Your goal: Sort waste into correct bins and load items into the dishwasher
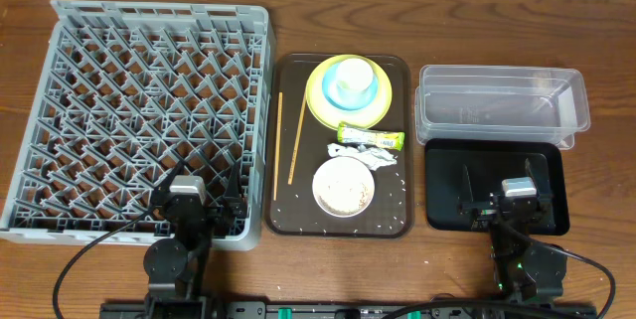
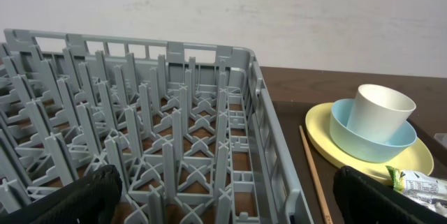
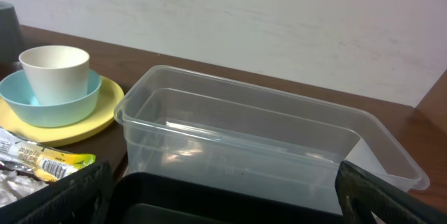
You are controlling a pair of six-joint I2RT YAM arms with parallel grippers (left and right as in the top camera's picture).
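Note:
The grey dish rack (image 1: 139, 80) fills the left of the table. On the brown tray (image 1: 288, 215) a white cup (image 1: 351, 80) stands in a light blue bowl (image 1: 333, 95) on a yellow plate (image 1: 393, 90). Wooden chopsticks (image 1: 296, 135), a green-and-yellow wrapper (image 1: 372, 139), crumpled white paper (image 1: 376, 160) and a white shallow bowl (image 1: 344, 187) holding rice grains also lie on it. A clear tub (image 1: 502, 105) and black tray (image 1: 497, 185) sit right. My left gripper (image 1: 197, 182) is open over the rack's near edge. My right gripper (image 1: 502, 177) is open over the black tray. Both are empty.
Loose rice grains (image 1: 328, 220) are scattered on the brown tray's near part. The rack's right wall (image 2: 269, 119) stands close to the chopsticks (image 2: 316, 175). The clear tub (image 3: 244, 133) stands just beyond the black tray (image 3: 209, 196). A pale wall is behind the table.

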